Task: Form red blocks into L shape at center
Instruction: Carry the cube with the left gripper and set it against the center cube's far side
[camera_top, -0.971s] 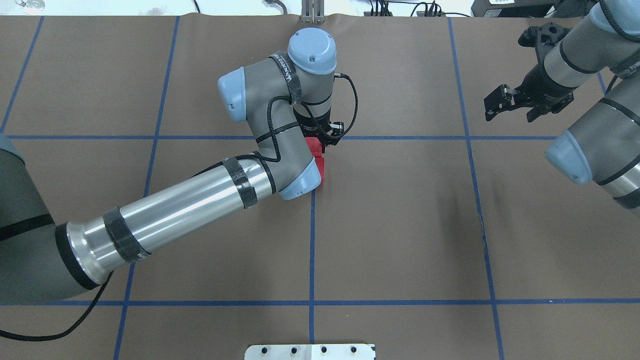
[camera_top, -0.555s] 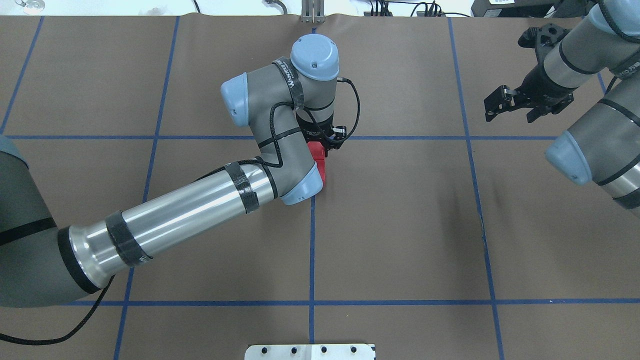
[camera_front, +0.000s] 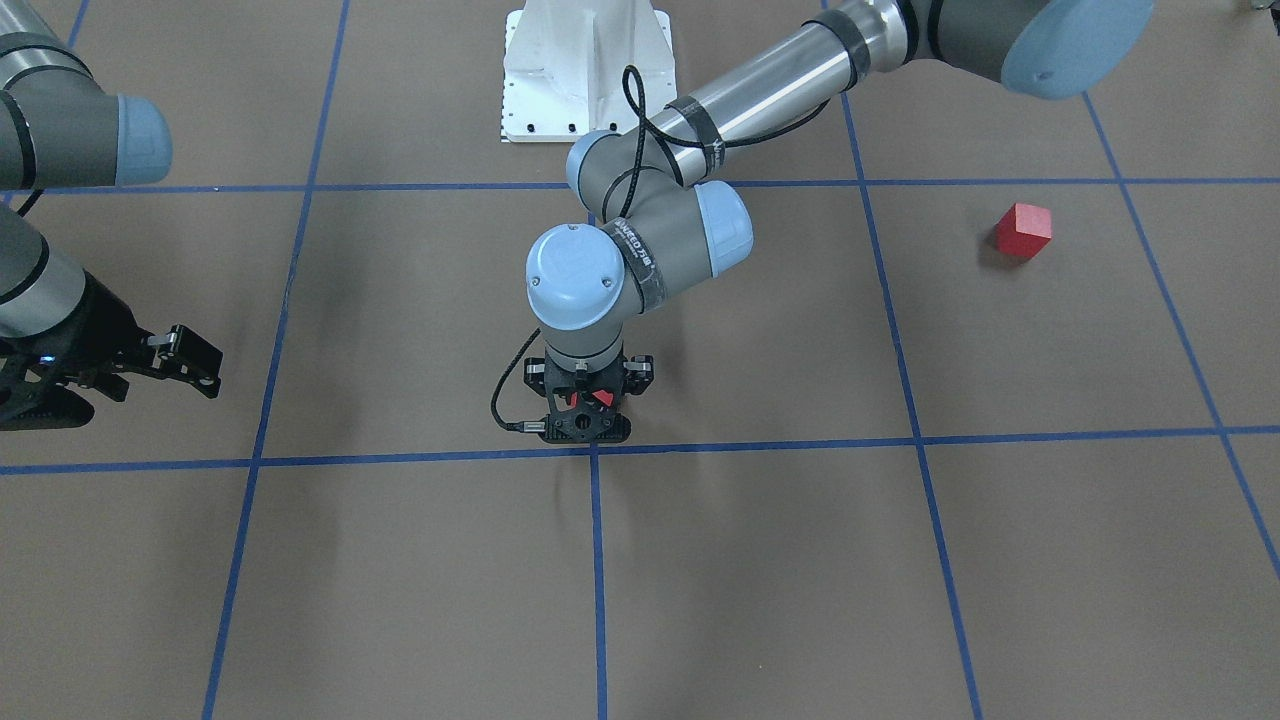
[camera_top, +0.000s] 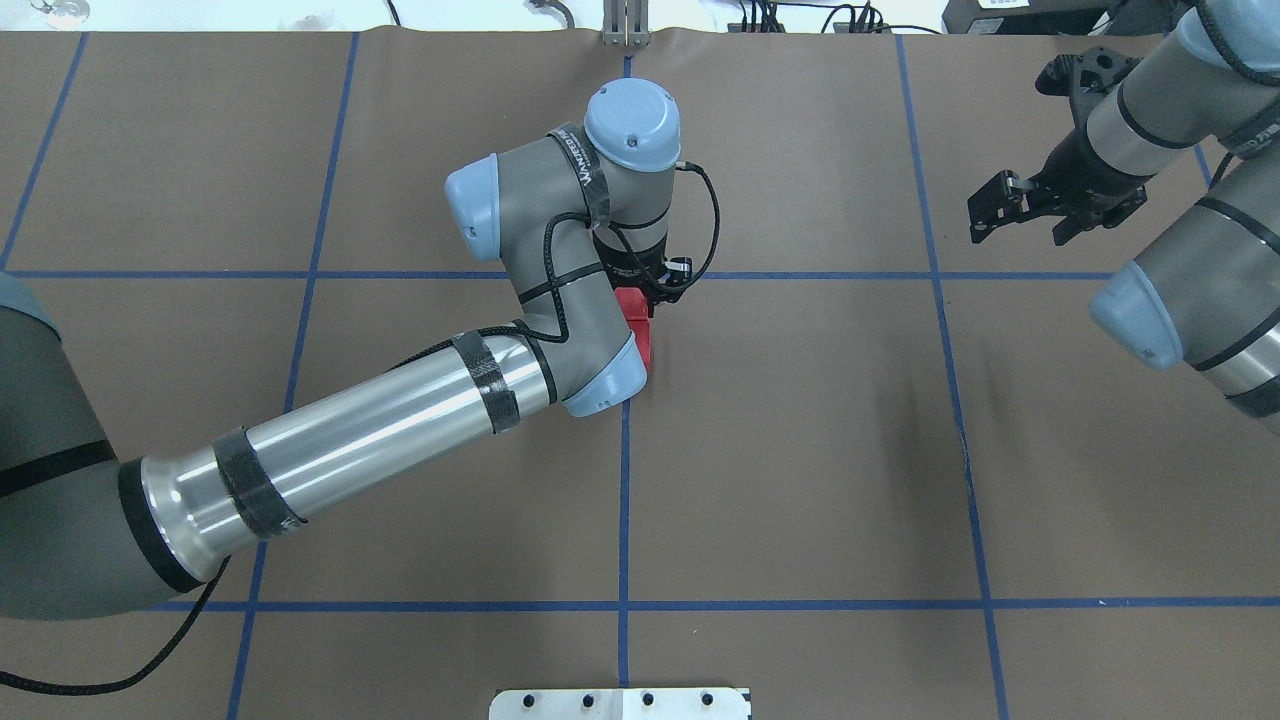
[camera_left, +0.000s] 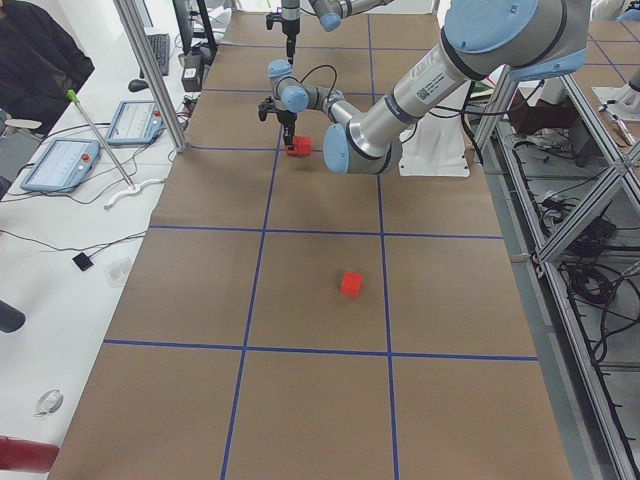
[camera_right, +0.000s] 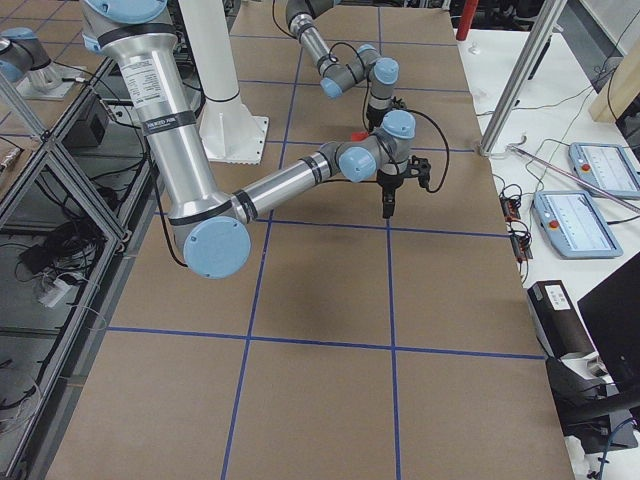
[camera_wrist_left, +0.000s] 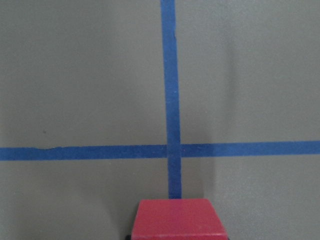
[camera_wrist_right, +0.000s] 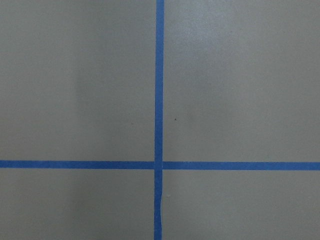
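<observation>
Placing step: left pincer grips a red block by the center; right pincer is spread, empty. Next, set it down well away from the second block.

Matt brown paper covers the bench, crossed by smooth blue tape. A red block looks matt and smooth. The left arm shows polished metal tubing, grey shells and pale-blue plastic caps.
</observation>
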